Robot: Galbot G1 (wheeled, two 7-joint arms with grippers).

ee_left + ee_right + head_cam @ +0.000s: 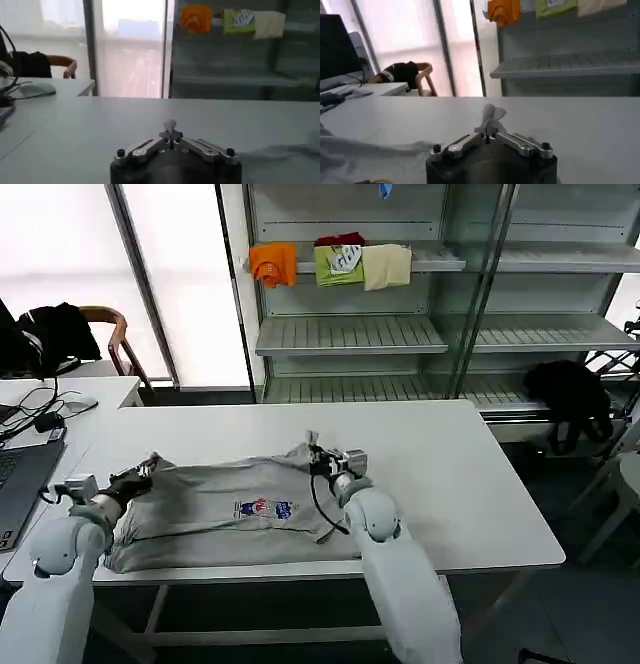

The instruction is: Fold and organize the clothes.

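A light grey short-sleeved shirt [230,504] with a small multicoloured chest print [265,508] lies spread near the front edge of the white table [450,464]. My left gripper [148,467] is shut on the shirt's far left corner. My right gripper [315,449] is shut on its far right corner, which is lifted a little. In the left wrist view a tuft of grey cloth [170,125] sticks out between the closed fingertips of the left gripper [170,133]. The right wrist view has a larger fold of cloth [491,116] pinched in the right gripper [487,131].
A laptop [18,474] and cables [40,409] sit at the table's left end. Behind stands a metal shelf [350,334] with orange [273,262], green [338,264] and cream [386,266] folded garments. A chair with a black garment [60,329] is back left, a black bag [570,394] right.
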